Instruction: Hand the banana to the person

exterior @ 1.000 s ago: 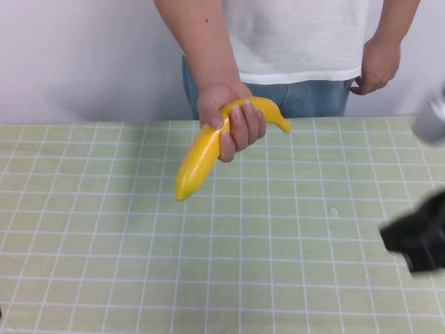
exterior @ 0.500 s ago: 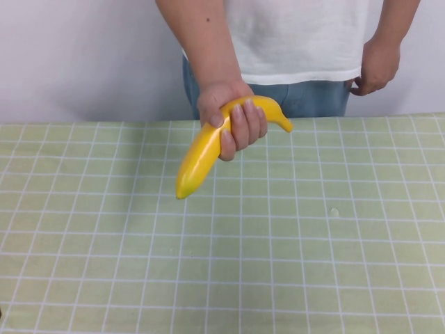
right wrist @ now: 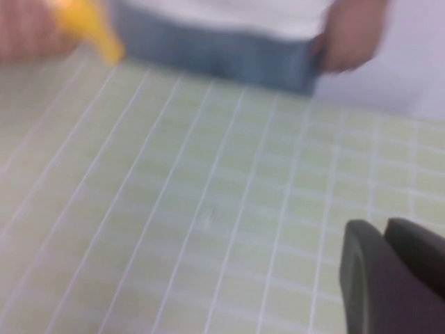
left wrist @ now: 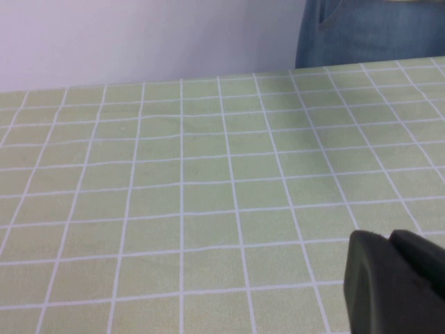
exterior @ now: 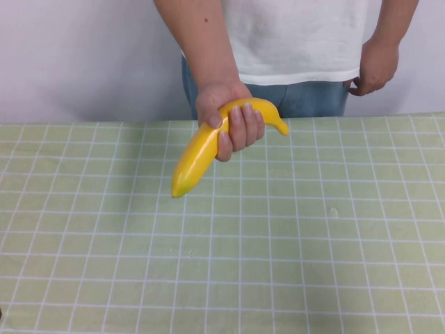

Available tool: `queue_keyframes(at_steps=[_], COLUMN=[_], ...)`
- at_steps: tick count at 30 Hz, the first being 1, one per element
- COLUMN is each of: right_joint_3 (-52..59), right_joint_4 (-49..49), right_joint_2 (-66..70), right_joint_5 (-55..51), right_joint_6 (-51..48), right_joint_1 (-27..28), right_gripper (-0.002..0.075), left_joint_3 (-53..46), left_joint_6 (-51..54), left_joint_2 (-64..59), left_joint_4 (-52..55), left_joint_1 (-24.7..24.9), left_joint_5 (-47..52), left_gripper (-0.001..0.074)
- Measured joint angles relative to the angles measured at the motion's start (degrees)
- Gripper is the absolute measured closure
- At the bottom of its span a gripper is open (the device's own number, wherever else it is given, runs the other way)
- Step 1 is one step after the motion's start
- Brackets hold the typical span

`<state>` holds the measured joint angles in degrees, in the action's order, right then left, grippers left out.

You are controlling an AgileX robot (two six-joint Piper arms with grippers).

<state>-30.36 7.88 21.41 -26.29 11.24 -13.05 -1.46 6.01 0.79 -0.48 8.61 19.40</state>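
Note:
The person (exterior: pixel 299 35) stands behind the table in a white T-shirt and blue jeans. Their hand (exterior: pixel 233 115) grips the yellow banana (exterior: pixel 193 158) and holds it above the table's far middle, stem toward the person. Neither arm shows in the high view. My left gripper (left wrist: pixel 389 238) is shut and empty, low over the tablecloth, with the white wall and jeans (left wrist: pixel 368 31) beyond it. My right gripper (right wrist: pixel 384 226) is shut and empty, well back from the banana (right wrist: pixel 90 28), which shows blurred at the far corner of the right wrist view.
A green tablecloth with a white grid (exterior: pixel 278 243) covers the table. A white wall stands behind the person. The person's other hand (exterior: pixel 375 62) hangs at their hip.
My right arm, at the right edge of the high view a second ago, has drawn out of that view. The person's hand has shifted the banana slightly left and up.

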Motion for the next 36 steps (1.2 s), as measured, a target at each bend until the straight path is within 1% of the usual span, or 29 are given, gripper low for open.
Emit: queue_keyframes(at_steps=[2,6,10,14,15,16,20,36], right_joint_3=[5.4,16.1,24.8,31.5,32.3,32.0,32.1,32.1], right_joint_4=[-2.2,-1.1,-1.1,-2.8,-2.8,-2.0,-1.0,-0.2], right_joint_2=[-5.0,-15.2,-23.3,-22.9,-23.1,-23.2,-23.2,-23.2], right_joint_5=[3.6,10.3,13.4,16.2,15.4,11.2,8.3,7.8], right_joint_6=[0.0,-0.1,-0.1,0.0,-0.5,-2.3,-9.0,-7.2], right_joint_1=[4.0,10.3,14.3,16.9,17.3,17.6,18.1,18.1], right_gripper=[0.0733,0.0733,0.0733,0.0733,0.0733,0.0733,0.0733,0.0733], left_joint_3=[0.0,0.0,0.0,0.0,0.0,0.0,0.0,0.0], left_joint_6=[0.0,0.0,0.0,0.0,0.0,0.0,0.0,0.0], left_joint_2=[0.0,0.0,0.0,0.0,0.0,0.0,0.0,0.0], left_joint_4=[0.0,0.0,0.0,0.0,0.0,0.0,0.0,0.0], left_joint_1=[0.0,0.0,0.0,0.0,0.0,0.0,0.0,0.0], left_joint_5=[0.0,0.0,0.0,0.0,0.0,0.0,0.0,0.0], left_gripper=[0.0732,0.0732,0.0732,0.0732,0.0732,0.0732,0.0732,0.0732])
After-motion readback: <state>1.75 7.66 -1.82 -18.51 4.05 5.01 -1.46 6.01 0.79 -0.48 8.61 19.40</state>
